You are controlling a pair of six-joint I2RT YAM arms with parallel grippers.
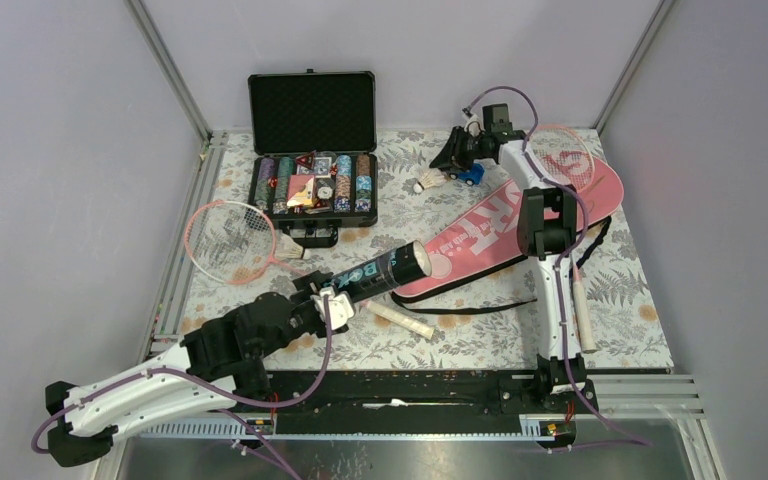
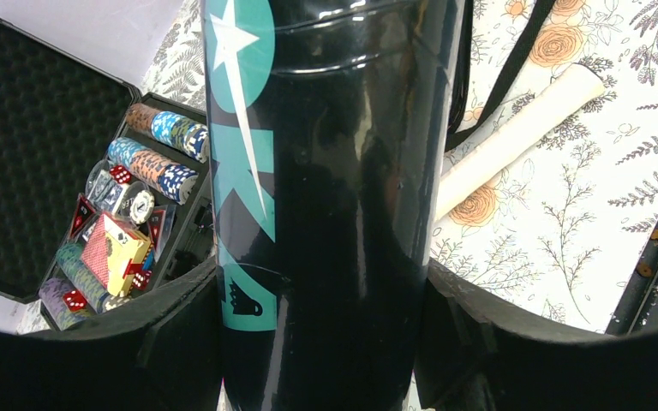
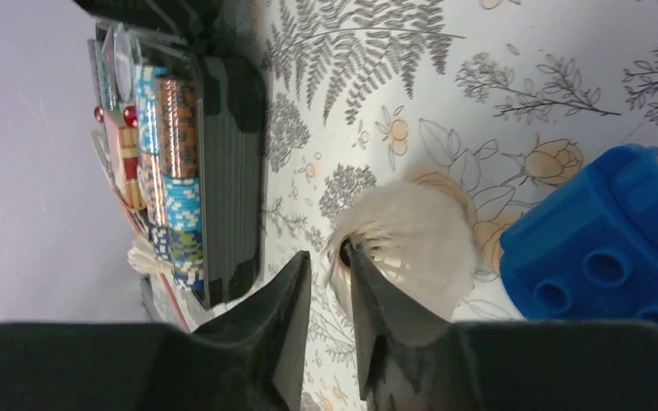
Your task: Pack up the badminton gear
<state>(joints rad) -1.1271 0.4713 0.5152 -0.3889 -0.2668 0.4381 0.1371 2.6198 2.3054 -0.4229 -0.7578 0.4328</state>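
My left gripper (image 1: 334, 303) (image 2: 321, 295) is shut on the black tube with teal print (image 1: 380, 270) (image 2: 334, 128) and holds it above the table, its open end toward the pink "SPORT" cover (image 1: 505, 228). My right gripper (image 1: 450, 162) (image 3: 327, 257) is down at a white shuttlecock (image 1: 428, 182) (image 3: 411, 240). One finger pokes into its feather skirt, the other stands just outside, and a narrow gap remains. One pink racket (image 1: 228, 242) lies left, its white handle (image 2: 514, 128) under the tube. A second racket (image 1: 565, 160) rests on the cover.
The open black case of poker chips (image 1: 312, 150) (image 3: 223, 163) stands at the back left. A small blue toy car (image 1: 470, 175) (image 3: 600, 248) sits right beside the shuttlecock. Another feathery white piece (image 3: 141, 257) lies by the case's front. The cover's black strap (image 1: 480, 308) trails forward.
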